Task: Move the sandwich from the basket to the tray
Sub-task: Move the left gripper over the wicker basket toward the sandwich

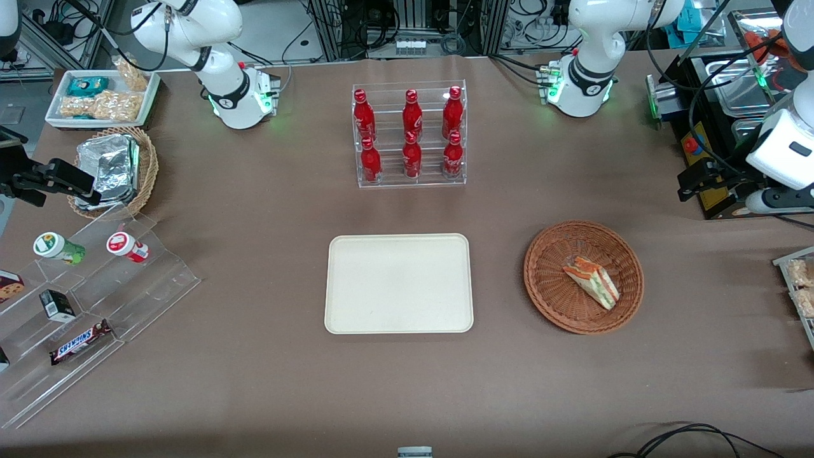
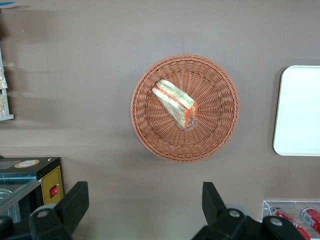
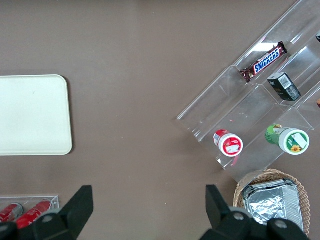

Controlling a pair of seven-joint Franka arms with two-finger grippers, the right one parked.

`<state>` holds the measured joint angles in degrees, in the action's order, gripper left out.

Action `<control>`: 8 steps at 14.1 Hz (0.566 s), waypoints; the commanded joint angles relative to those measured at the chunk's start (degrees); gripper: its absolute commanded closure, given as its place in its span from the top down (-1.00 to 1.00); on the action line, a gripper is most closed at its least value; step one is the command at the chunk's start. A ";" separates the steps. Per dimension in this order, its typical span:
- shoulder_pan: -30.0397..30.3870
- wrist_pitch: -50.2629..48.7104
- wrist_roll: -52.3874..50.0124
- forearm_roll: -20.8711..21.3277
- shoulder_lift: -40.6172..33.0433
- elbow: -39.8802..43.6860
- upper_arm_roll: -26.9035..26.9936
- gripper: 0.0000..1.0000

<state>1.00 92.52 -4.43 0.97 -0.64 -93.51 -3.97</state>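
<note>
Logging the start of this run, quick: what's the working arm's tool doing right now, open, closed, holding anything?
Left arm's tool: open, holding nothing, hanging high over the table, with the sandwich lying in the basket below it.

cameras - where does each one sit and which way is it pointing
Front view: high, facing both arm bases, looking down on the tray, basket and sandwich.
Left wrist view: on the working arm, looking straight down; the open tool frames the basket, well above it.
Right wrist view: on the parked arm, looking down at a clear snack stand.
All three share the tray.
</note>
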 commanded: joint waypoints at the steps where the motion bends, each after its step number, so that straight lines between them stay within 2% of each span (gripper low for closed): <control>1: 0.14 -0.85 0.74 0.00 0.11 0.61 -0.34 1.00; 8: 0.05 -2.07 -0.05 -0.17 0.29 0.26 -0.43 1.00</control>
<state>0.98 92.10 -4.42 0.95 -0.45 -93.64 -4.22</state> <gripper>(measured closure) 0.000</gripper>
